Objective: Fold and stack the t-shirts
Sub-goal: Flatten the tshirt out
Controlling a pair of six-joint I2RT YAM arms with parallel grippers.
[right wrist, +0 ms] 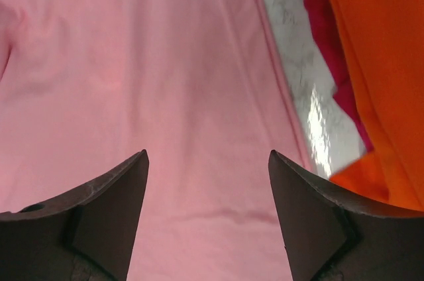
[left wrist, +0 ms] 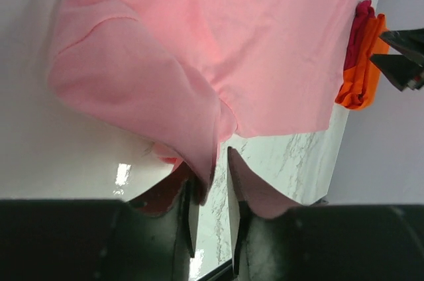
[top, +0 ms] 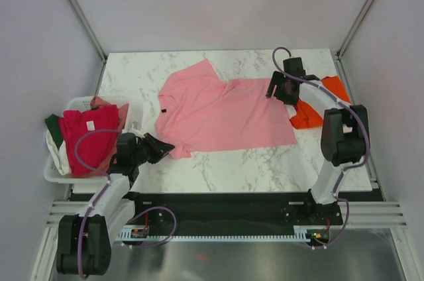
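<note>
— The left gripper (top: 161,146), from overhead?
— Low at the near left of the table (top: 265,162), its tips at the near sleeve of the pink t-shirt (top: 225,118). That shirt lies spread flat mid-table, collar to the left, hem to the right. The right gripper (top: 275,89) hovers over the hem's far corner, beside an orange t-shirt (top: 308,116) bunched at the right edge.
— The others?
— A crimson t-shirt (top: 86,136), a dark green t-shirt (top: 53,124) and a cream t-shirt (top: 61,158) are heaped in the white basket (top: 78,103) on the left.
— Left wrist view?
— The jaws are a little apart, with marble showing between them. The sleeve's folded-over tip hangs into the gap, not visibly pinched.
— Right wrist?
— Jaws spread wide, holding nothing, above smooth pink cloth. The hem runs beside bare marble. Past it the orange t-shirt lies on top of a crimson cloth (right wrist: 318,22).
</note>
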